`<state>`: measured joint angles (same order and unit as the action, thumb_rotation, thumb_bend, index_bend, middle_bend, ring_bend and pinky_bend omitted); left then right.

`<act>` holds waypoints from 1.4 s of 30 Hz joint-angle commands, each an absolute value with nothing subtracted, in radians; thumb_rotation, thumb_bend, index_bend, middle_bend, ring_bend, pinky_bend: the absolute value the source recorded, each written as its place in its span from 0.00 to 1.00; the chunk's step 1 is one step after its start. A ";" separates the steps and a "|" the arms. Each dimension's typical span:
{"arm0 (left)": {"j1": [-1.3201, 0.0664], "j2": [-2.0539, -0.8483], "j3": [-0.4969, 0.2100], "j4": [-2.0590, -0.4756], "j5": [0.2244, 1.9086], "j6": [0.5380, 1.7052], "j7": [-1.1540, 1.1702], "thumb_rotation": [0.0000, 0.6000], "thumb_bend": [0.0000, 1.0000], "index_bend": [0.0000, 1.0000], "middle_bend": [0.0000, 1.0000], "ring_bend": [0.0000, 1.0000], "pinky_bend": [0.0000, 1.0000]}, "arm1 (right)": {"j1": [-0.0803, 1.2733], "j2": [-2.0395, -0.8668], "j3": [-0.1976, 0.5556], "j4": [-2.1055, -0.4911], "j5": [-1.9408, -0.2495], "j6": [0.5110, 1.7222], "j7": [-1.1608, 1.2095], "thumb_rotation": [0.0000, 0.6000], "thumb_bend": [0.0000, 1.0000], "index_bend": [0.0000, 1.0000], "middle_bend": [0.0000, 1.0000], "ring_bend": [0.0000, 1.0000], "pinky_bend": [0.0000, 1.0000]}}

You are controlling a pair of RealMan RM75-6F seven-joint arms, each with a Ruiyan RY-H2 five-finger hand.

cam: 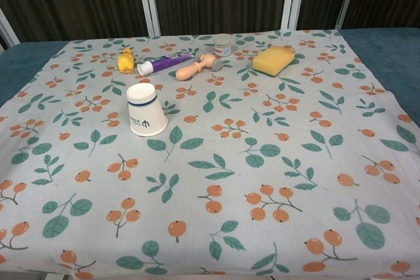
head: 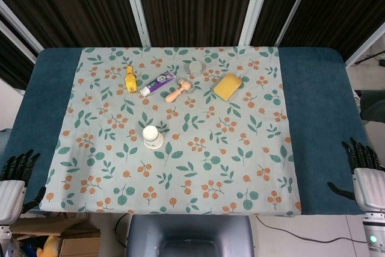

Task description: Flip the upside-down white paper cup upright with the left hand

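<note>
A white paper cup (head: 151, 136) (cam: 145, 109) stands upside down on the floral cloth, left of the table's middle, its wide rim on the cloth. My left hand (head: 17, 173) hovers at the table's near left corner, far from the cup, fingers spread and holding nothing. At the near right edge my right hand (head: 362, 164) is likewise spread and holds nothing. Neither hand shows in the chest view.
Along the far side lie a yellow toy (head: 130, 79), a purple tube (head: 157, 82), a toy hammer (head: 178, 91), a small round jar (head: 196, 66) and a yellow sponge (head: 227, 86). The floral cloth (head: 198, 167) covers the blue table (head: 313, 100).
</note>
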<state>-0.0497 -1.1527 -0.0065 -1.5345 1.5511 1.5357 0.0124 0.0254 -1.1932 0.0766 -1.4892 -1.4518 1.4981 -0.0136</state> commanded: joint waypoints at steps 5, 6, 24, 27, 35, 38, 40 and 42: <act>-0.047 -1.160 -0.005 -1.523 1.553 1.538 0.001 1.00 0.35 0.00 0.00 0.00 0.00 | 0.024 -1.193 0.075 -1.490 -1.454 1.502 -0.018 1.00 0.02 0.00 0.00 0.00 0.00; -0.047 -1.160 -0.003 -1.522 1.555 1.536 0.001 1.00 0.35 0.00 0.00 0.00 0.00 | 0.023 -1.191 0.074 -1.490 -1.456 1.503 -0.017 1.00 0.02 0.00 0.00 0.00 0.00; -0.314 -1.040 -0.143 -1.860 1.540 1.267 0.327 1.00 0.31 0.00 0.00 0.00 0.00 | 0.040 -1.197 0.083 -1.493 -1.442 1.478 -0.041 1.00 0.02 0.00 0.00 0.00 0.00; -0.420 -1.055 -0.195 -1.908 1.452 1.131 0.379 1.00 0.30 0.00 0.00 0.00 0.00 | 0.039 -1.199 0.083 -1.489 -1.434 1.473 -0.040 1.00 0.02 0.00 0.00 0.00 0.00; -0.688 -1.210 -0.274 -1.834 1.161 0.889 0.632 1.00 0.31 0.00 0.00 0.00 0.00 | 0.034 -1.197 0.084 -1.482 -1.421 1.472 -0.038 1.00 0.02 0.00 0.00 0.00 0.00; -0.785 -1.276 -0.259 -1.765 1.009 0.846 0.789 1.00 0.31 0.00 0.00 0.00 0.00 | 0.033 -1.195 0.082 -1.475 -1.415 1.466 -0.046 1.00 0.02 0.00 0.00 0.00 0.00; -0.841 -1.311 -0.240 -1.734 0.909 0.838 0.877 1.00 0.30 0.00 0.00 0.00 0.00 | 0.031 -1.195 0.083 -1.472 -1.411 1.466 -0.042 1.00 0.02 0.00 0.00 0.00 0.00; -0.889 -1.349 -0.211 -1.702 0.849 0.845 0.956 1.00 0.30 0.00 0.00 0.00 0.00 | 0.028 -1.196 0.083 -1.467 -1.408 1.467 -0.031 1.00 0.02 0.00 0.00 0.00 0.00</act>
